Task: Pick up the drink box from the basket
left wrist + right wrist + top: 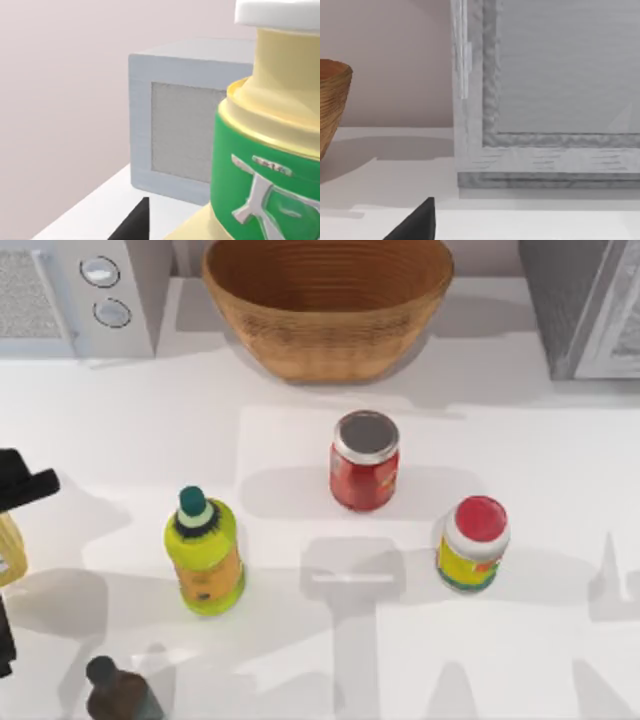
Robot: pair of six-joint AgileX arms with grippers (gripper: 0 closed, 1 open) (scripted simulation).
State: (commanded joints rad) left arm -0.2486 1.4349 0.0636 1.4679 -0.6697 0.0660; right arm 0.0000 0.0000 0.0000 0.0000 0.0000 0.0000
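Hovering at the table's left edge, the left gripper (pixel 22 485), spread or pressed together I cannot tell, sits close beside a green-labelled yellow bottle (pixel 265 165); the basket (pixel 300 340) at the back looks bare inside, so the drink box's place is unclear; reaching there could topple that bottle; the right arm idles by a grey cabinet (pixel 545 100).

Close by your left gripper (pixel 25 487) you've got a cream-yellow bottle with a green label (pixel 265 165); farther from it stand a yellow-green bottle (pixel 205 555), a red jar (pixel 365 462), a red-lidded jar (pixel 473 543), a dark bottle (pixel 118 692) and a grey box (pixel 75 295)
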